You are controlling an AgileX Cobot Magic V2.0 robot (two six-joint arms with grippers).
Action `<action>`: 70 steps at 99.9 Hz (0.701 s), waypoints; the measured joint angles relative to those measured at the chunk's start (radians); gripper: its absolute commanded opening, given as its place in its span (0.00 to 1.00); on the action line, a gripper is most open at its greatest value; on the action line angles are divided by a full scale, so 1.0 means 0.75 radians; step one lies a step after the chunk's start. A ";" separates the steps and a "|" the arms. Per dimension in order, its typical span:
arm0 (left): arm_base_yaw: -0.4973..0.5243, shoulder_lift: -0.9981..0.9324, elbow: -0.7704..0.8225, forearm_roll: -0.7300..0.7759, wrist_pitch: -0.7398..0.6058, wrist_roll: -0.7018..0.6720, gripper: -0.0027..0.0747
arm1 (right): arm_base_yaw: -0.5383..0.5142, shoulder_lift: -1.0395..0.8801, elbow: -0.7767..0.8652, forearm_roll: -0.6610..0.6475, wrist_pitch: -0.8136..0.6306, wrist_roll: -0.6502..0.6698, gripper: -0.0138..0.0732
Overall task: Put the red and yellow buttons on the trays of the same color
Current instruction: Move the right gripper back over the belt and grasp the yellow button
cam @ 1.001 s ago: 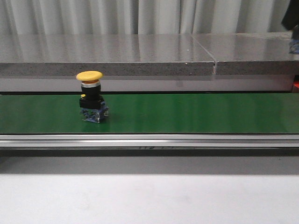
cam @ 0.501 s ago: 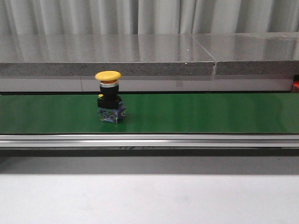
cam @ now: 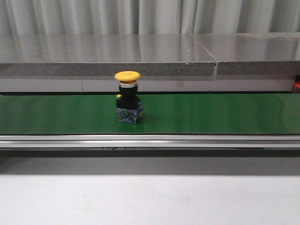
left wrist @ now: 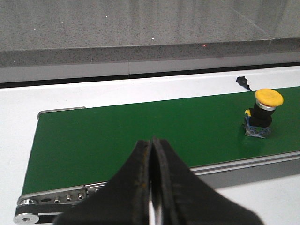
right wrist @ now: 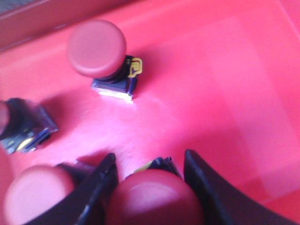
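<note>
A yellow button (cam: 128,96) stands upright on the green conveyor belt (cam: 211,112), left of the middle in the front view. It also shows in the left wrist view as the yellow button (left wrist: 263,112), well away from my left gripper (left wrist: 152,140), which is shut with nothing in it above the belt's near edge. My right gripper (right wrist: 151,155) is over the red tray (right wrist: 225,70), its fingers on either side of the cap of a red button (right wrist: 152,197). No yellow tray is in view.
In the red tray stand another red button (right wrist: 101,51), a further red cap (right wrist: 33,192) and a dark button body (right wrist: 23,124). A grey stone ledge (cam: 140,51) runs behind the belt. A metal rail (cam: 150,140) borders its front.
The yellow button has ridden the belt to the right. A dark shape at the top right of the front view has gone out of sight.
</note>
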 measured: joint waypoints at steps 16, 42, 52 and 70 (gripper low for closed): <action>0.000 0.000 0.000 0.000 0.000 0.000 0.01 | 0.000 0.085 -0.083 0.000 0.005 0.000 0.26; 0.000 0.000 0.000 -0.001 0.000 0.000 0.01 | 0.000 0.156 -0.133 0.011 0.008 0.000 0.26; 0.000 0.000 0.000 -0.001 0.000 0.000 0.01 | 0.000 0.176 -0.135 0.033 0.014 0.000 0.32; 0.000 0.000 0.000 -0.001 0.000 0.000 0.01 | 0.000 0.184 -0.141 0.043 0.028 0.000 0.60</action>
